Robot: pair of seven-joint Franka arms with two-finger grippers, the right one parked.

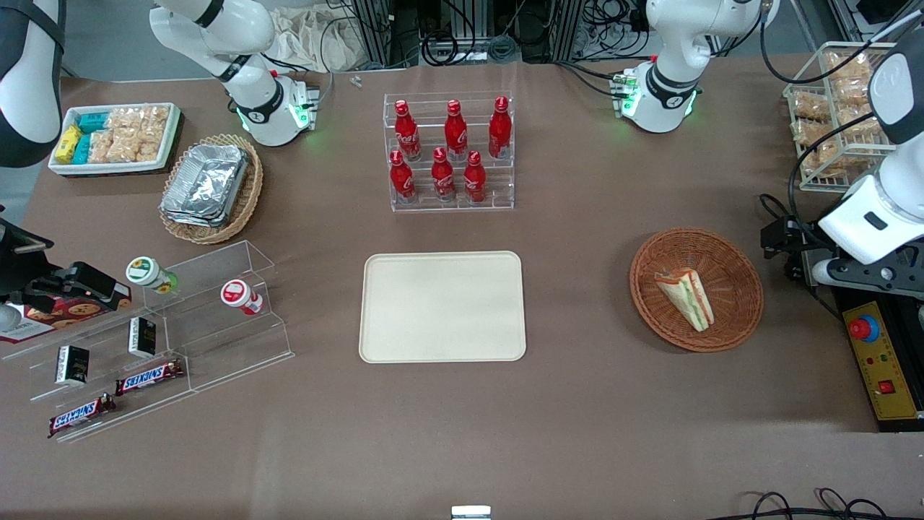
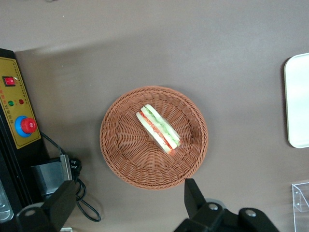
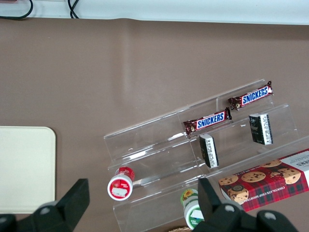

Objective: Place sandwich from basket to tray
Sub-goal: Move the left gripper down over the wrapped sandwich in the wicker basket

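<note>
The sandwich (image 1: 686, 297), a wrapped white-bread wedge with green and orange-red filling, lies in the round reddish-brown wicker basket (image 1: 730, 274). The cream tray (image 1: 442, 307) lies flat beside the basket, toward the parked arm's end, with nothing on it. My left gripper (image 1: 776, 242) hangs above the table just outside the basket's rim, toward the working arm's end. It is open and empty. In the left wrist view the gripper (image 2: 130, 198) has its fingers spread wide, short of the basket (image 2: 125, 145), with the sandwich (image 2: 158, 129) in the basket's middle and the tray's edge (image 2: 299, 106) showing.
A clear rack of red bottles (image 1: 451, 152) stands farther from the camera than the tray. A yellow control box with a red button (image 1: 877, 361) and a cable (image 2: 84, 203) lie beside the basket. A wire rack of snacks (image 1: 837, 108), an acrylic shelf (image 1: 159, 339) and a foil-container basket (image 1: 209, 188) stand around.
</note>
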